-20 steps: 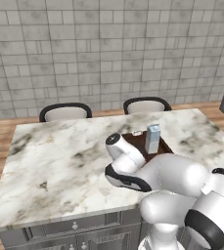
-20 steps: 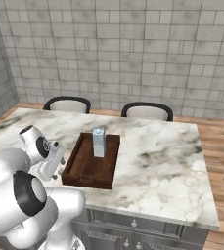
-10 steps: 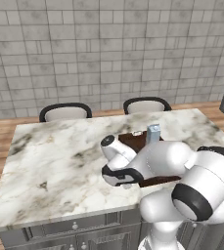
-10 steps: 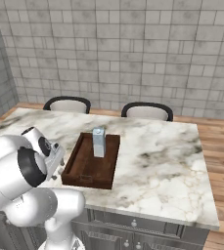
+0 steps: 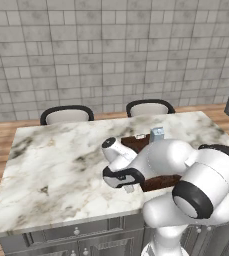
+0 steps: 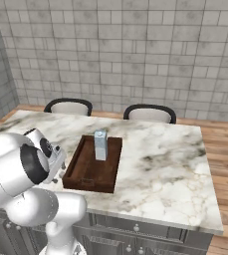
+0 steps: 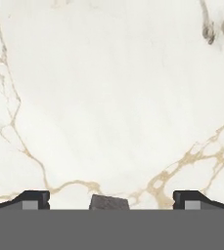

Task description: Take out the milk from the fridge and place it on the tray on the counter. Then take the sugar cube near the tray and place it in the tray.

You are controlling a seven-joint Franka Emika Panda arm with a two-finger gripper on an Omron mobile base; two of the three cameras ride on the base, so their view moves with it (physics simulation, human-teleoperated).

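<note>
White-and-grey veined marble island counter (image 6: 165,159), grey panelled cabinets below. Dark brown rectangular wooden tray (image 6: 88,177) with low rim sits on it, left of centre in the right base view. Small tall pale blue-grey milk carton (image 6: 100,145), gabled top, stands upright inside the tray toward its far end, so the milk part looks done. Two-finger gripper (image 7: 111,200) hovers low over bare marble just beside the tray's left side, jaws spread wide, nothing held between them. A small dark blocky shape sits between the fingertips (image 7: 33,197) in the hand view; can't tell what it is. Sugar cube not located. Judgement: find the cube first, centre jaws over it, descend straight, close gently since it's tiny.
</note>
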